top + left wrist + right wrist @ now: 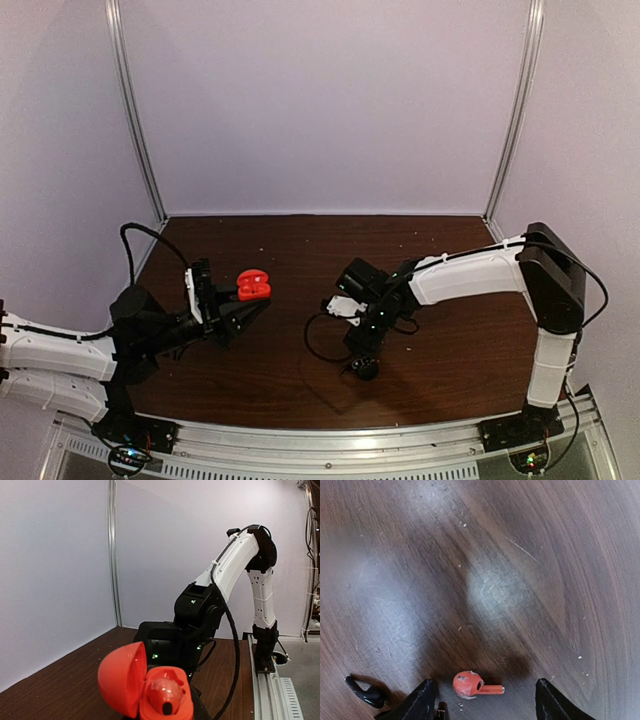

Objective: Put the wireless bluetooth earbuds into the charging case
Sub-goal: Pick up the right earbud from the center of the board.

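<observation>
The red-orange charging case is held above the table at the left, with my left gripper shut on its base. Its lid is swung open, and one red-orange earbud sits in a socket. My left fingers are mostly hidden under the case. A second red-orange earbud lies on the wood, stem pointing right. My right gripper hangs just over it, open, one finger on each side, not touching. A black earbud lies to the left of it.
A small round black object lies on the table just in front of my right gripper. A black cable loops beside the right wrist. White walls close in the brown table on three sides.
</observation>
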